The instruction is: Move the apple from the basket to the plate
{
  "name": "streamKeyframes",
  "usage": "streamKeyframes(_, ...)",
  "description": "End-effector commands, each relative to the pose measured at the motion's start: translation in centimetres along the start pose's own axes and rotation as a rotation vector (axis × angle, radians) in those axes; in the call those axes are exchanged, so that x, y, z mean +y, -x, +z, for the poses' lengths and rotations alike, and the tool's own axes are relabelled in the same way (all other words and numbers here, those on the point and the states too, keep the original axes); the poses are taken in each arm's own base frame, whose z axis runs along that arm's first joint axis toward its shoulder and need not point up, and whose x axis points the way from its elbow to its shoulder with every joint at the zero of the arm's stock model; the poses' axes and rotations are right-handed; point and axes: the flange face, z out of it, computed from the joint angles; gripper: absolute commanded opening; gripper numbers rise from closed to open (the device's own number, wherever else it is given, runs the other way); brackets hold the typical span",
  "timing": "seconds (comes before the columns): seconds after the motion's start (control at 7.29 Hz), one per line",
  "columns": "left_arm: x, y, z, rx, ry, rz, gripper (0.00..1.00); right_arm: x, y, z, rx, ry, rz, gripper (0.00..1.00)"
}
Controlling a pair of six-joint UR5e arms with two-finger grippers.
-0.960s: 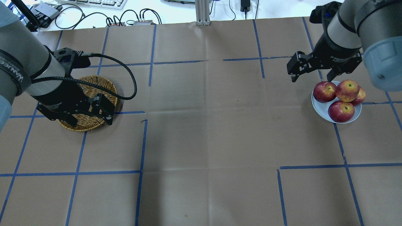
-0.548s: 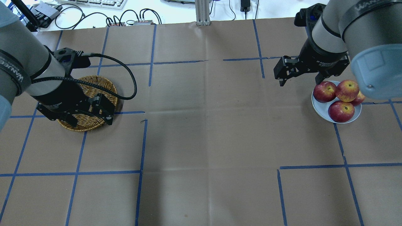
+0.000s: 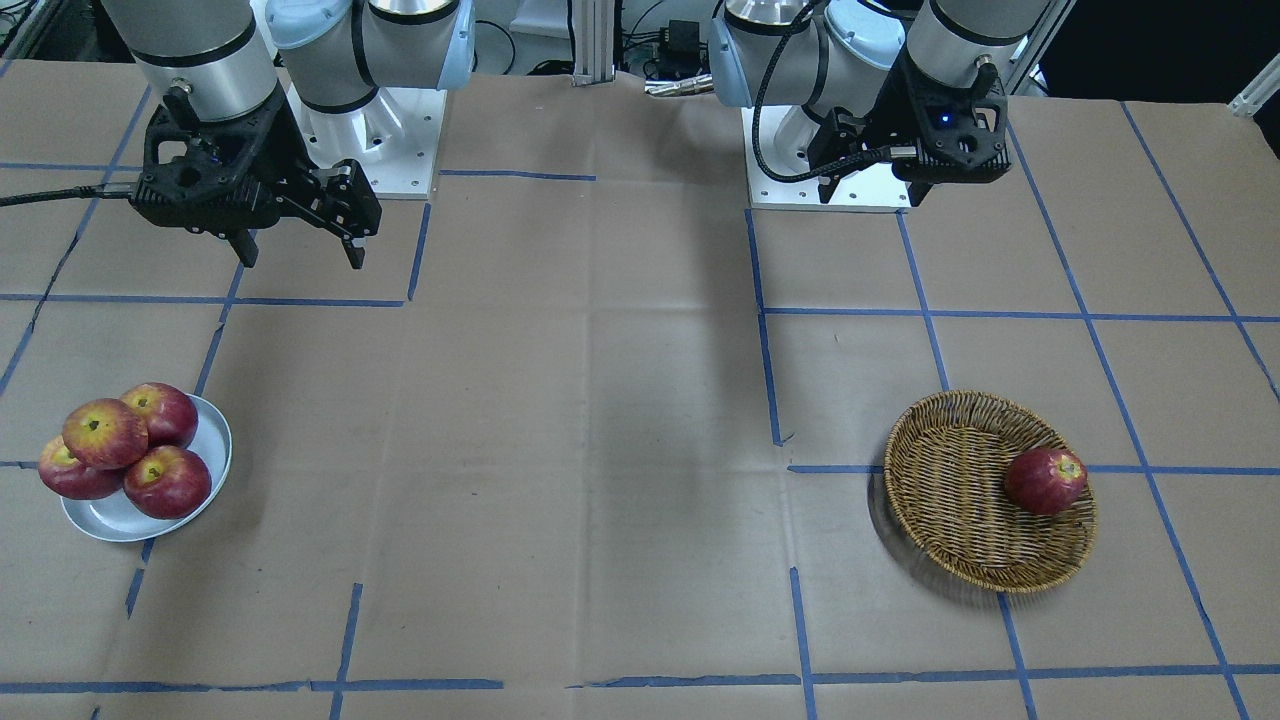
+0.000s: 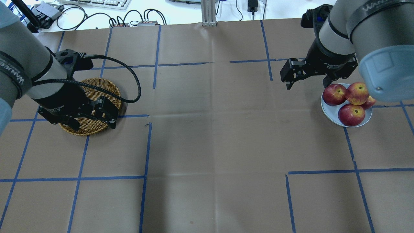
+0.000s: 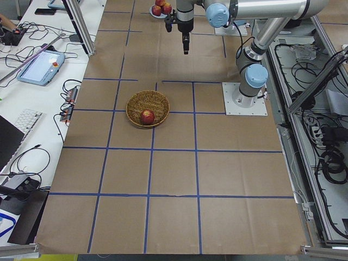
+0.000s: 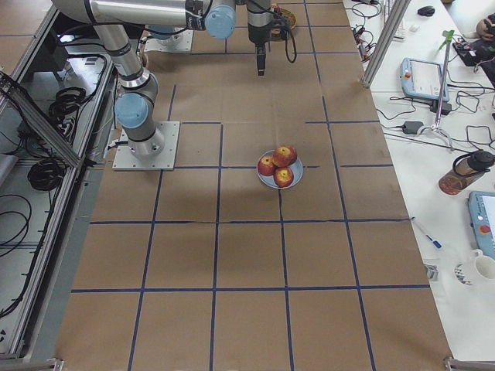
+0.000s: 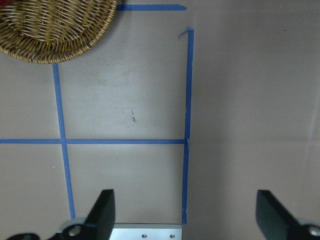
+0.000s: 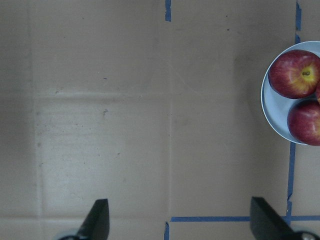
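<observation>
My right gripper (image 4: 306, 82), fingers apart, has shifted toward 9 o'clock off the plate (image 4: 327, 112). My left gripper (image 4: 92, 122), also apart, is unchanged. The apple (image 4: 357, 93) sits stem-up atop the other apples (image 4: 351, 115).

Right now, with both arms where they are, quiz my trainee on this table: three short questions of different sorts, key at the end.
1. True or false: the basket holds one dark red apple.
2. Counting the yellow-blushed apple, how many apples does the plate hold? A two, B four, C six.
3. Fill in: the left gripper and the right gripper are both ____.
Key: 1 true; 2 B; 3 open.
</observation>
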Motion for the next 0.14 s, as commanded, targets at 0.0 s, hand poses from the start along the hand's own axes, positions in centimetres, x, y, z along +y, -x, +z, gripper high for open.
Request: streamKeyframes(0.0, 0.00, 0.00, 0.00, 0.000, 0.000, 0.000, 0.99, -0.02, -0.02, 0.07, 0.000, 0.003, 0.000, 1.00)
